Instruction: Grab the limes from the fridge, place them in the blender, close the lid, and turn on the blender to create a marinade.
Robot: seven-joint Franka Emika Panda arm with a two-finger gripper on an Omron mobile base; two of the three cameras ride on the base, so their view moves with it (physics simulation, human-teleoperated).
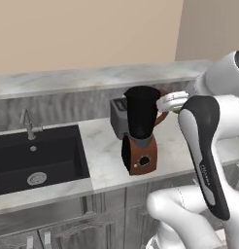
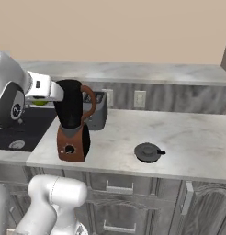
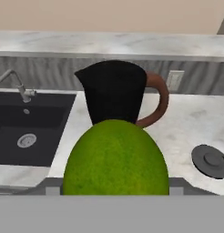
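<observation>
A bright green lime (image 3: 115,159) sits close against the hand camera, held in my gripper (image 2: 41,97), whose fingertips it hides. A sliver of the lime (image 2: 39,102) shows under the hand. The gripper (image 1: 173,102) hangs at the height of the jug's rim, on the near side of the blender (image 1: 140,131). The blender (image 2: 72,121) stands upright on the counter, its dark jug (image 3: 114,93) open at the top. Its lid (image 2: 148,151) lies flat on the counter to the right, apart from the blender (image 3: 210,160). The fridge is out of view.
A grey toaster (image 2: 97,114) stands right behind the blender against the backsplash. A black sink (image 1: 39,155) with a faucet (image 1: 28,124) lies to the left. Wall outlets (image 2: 139,99) sit on the backsplash. Bare marble counter (image 2: 188,133) stretches right of the lid.
</observation>
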